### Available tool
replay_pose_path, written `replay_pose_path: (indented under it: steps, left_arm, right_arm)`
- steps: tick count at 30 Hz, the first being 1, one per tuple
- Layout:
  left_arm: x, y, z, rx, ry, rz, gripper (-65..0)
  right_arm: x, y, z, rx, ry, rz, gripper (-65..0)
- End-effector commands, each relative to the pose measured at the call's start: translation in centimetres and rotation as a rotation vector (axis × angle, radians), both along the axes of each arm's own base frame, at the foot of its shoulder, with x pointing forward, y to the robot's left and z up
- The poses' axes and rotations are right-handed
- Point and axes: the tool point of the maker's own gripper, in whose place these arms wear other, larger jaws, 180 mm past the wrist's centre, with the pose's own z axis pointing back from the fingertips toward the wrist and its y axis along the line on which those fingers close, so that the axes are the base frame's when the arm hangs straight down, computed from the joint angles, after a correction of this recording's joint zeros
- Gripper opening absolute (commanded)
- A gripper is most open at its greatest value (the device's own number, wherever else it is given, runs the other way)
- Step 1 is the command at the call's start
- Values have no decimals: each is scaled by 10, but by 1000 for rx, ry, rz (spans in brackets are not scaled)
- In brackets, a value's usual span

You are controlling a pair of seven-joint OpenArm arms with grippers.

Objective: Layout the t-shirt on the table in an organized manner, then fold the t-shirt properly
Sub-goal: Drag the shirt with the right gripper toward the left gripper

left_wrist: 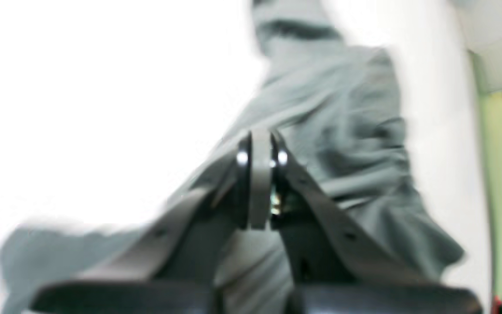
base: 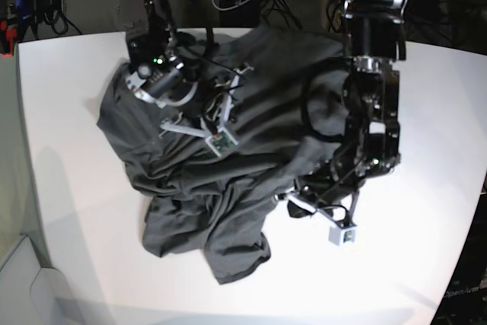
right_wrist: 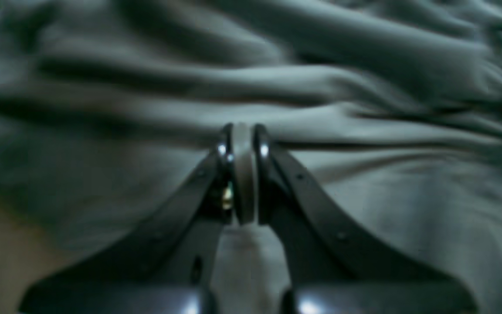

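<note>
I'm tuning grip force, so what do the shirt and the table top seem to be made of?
The t-shirt looks like soft, matte knit fabric, probably cotton: it bunches into loose rolling folds. The table looks like hard, smooth white laminate or plastic with a faint sheen; which one cannot be told.

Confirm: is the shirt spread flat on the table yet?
No. In the base view the shirt lies bunched in deep wrinkles and overlapping folds on the table, with no flat outline.

The t-shirt bunched on the middle of the table, one arm at each side.
</note>
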Motion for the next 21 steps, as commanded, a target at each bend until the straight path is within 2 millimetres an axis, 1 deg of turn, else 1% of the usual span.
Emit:
replay_pose_path:
  steps: [1, 3, 5, 6, 8, 11, 14, 16, 19, 21]
  left_arm:
    - [11, -3, 8, -2, -23, -1, -647]
    - [22, -13, 2, -13, -18, -1, -647]
    - [28, -18, -8, -13, -21, 9, -647]
    - [28, -20, -16, -9, -18, 12, -647]
    - [30, -27, -25, 0, -32, 11, -647]
    - [30, -40, -39, 25, -44, -11, -647]
    - [27, -43, -58, 47, -18, -17, -647]
    - [25, -41, -67, 52, -2, -9, -647]
    - [20, -32, -82, 68, 37, 1, -647]
    - [19, -26, -86, 79, 46, 5, -647]
  right_arm:
    - [-3, 18, 13, 54, -29, 29, -649]
    - [-19, 36, 10, 70, -10, 80, -650]
    - [-27, 52, 11, 88, 0, 112, -650]
    - [-31, 57, 11, 99, 8, 117, -650]
    - [-40, 62, 8, 114, 28, 120, -650]
    - [-45, 64, 5, 115, 44, 124, -650]
    - [-46, 62, -2, 104, 60, 122, -650]
    - [-48, 60, -9, 94, 78, 124, -650]
    - [-52, 47, -26, 50, 100, 133, -650]
    - [-54, 42, -34, 43, 106, 135, -650]
